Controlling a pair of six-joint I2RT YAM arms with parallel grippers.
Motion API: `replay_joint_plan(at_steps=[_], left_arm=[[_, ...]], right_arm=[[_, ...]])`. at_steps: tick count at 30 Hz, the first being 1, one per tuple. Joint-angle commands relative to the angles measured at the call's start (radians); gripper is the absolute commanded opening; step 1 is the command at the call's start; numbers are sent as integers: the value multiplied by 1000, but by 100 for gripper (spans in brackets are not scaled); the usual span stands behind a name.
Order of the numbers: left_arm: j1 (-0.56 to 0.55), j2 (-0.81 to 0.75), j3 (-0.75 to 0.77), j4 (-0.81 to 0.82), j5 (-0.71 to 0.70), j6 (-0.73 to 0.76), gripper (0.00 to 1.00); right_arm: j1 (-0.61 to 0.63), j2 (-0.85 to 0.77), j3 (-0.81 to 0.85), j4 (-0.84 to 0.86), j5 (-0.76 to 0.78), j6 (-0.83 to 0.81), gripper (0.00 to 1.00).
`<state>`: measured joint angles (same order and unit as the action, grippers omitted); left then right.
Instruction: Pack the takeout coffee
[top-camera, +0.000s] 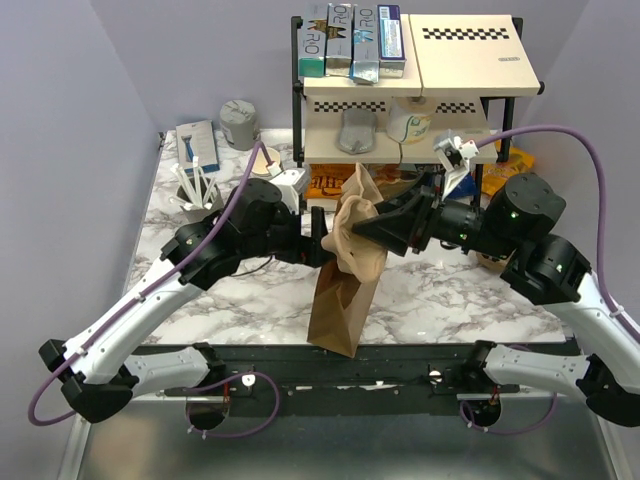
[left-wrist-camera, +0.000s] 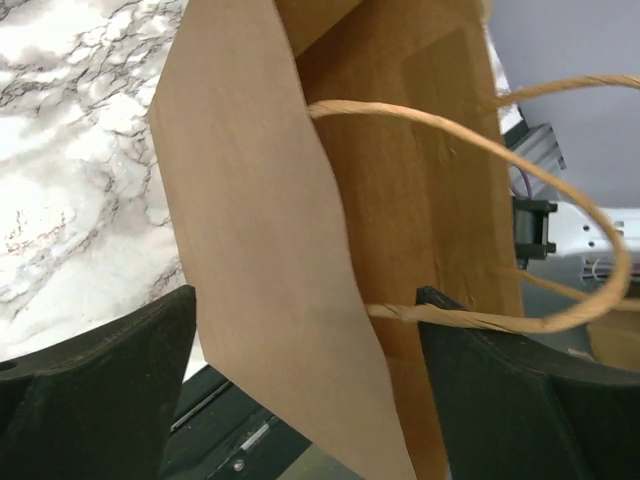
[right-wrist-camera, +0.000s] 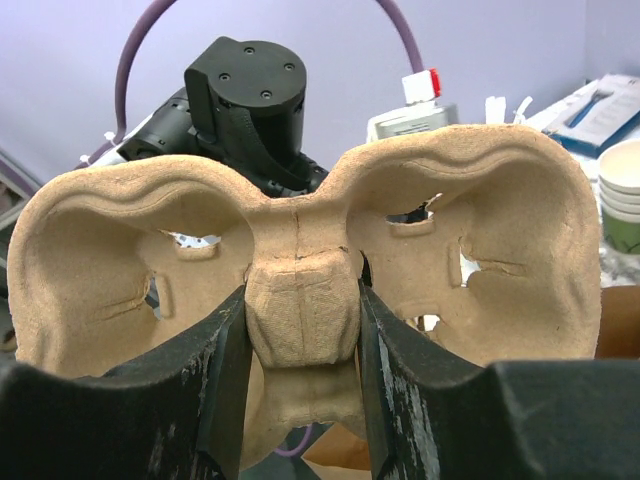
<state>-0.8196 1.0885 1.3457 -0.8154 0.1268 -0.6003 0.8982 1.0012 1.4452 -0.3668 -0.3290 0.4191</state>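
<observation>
standing just below both sets of jaws, nearest the arm bases: a brown paper bag (top-camera: 335, 310) on the marbled table (top-camera: 450, 290). left gripper (top-camera: 325, 240) is spread wide and grips nothing. in its wrist view one bag wall runs between the two fingers (left-wrist-camera: 100, 390), and the twisted paper handle (left-wrist-camera: 560, 320) loops out past the right-hand finger. cannot tell whether either finger touches the paper. right gripper (top-camera: 385, 228) faces the left one across the bag top. its jaws are partly closed, pinching the raised centre ridge of a moulded pulp cup carrier (right-wrist-camera: 500, 250), with one cup pocket to each side of the fingers (right-wrist-camera: 225, 370). both pockets are empty. from above, the carrier stands on edge between the two grippers, over the bag mouth; cannot tell if its lower edge is inside. beyond the right jaws, a stack of lidless cups (right-wrist-camera: 622, 195) shows past the carrier's right pocket. farther back, well clear of both jaws, the takeout coffee (top-camera: 408, 122) appears to be the pale cup with green on the middle tier of the shelf (top-camera: 470, 60). it is small in the top view and its lid is hard to make out.
</observation>
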Motion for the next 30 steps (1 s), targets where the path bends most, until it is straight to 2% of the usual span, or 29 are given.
replay_joint_plan(at_steps=[1, 2, 5, 6, 8, 11, 14, 15, 19, 20, 21, 22, 30], left_arm=[[-4, -3, 10, 56, -99, -36, 90], [-4, 5, 9, 59, -105, -36, 79], [-4, 10, 4, 58, -111, -36, 61], [-4, 8, 1, 58, -115, -35, 52], [-4, 7, -2, 59, -119, -33, 46], [-4, 11, -5, 58, -119, -30, 32], [-4, 16, -11, 62, -118, -29, 26], [-4, 17, -11, 64, -115, -27, 20], [-4, 11, -13, 65, -119, -19, 17], [-4, 11, -11, 62, -118, -23, 14], [-4, 11, -10, 61, -119, -24, 3], [-4, 11, -8, 58, -118, -29, 0], [-4, -2, -23, 45, -164, -81, 0]], right_arm=[[-21, -10, -49, 58, -33, 70, 45], [-33, -10, -57, 61, -38, 78, 45], [-65, -3, -74, 65, -60, 104, 45], [-76, 4, -77, 65, -67, 115, 45], [-111, 10, -83, 84, -109, 125, 45], [-145, 27, -92, 107, -171, 142, 45], [-168, 60, -94, 111, -237, 168, 45], [-174, 68, -92, 111, -248, 175, 45], [-212, 100, -88, 111, -288, 195, 45], [-220, 105, -91, 109, -295, 198, 45], [-222, 103, -95, 108, -304, 202, 45], [-223, 105, -112, 106, -315, 210, 45], [-237, 71, -198, 94, -390, 228, 45]])
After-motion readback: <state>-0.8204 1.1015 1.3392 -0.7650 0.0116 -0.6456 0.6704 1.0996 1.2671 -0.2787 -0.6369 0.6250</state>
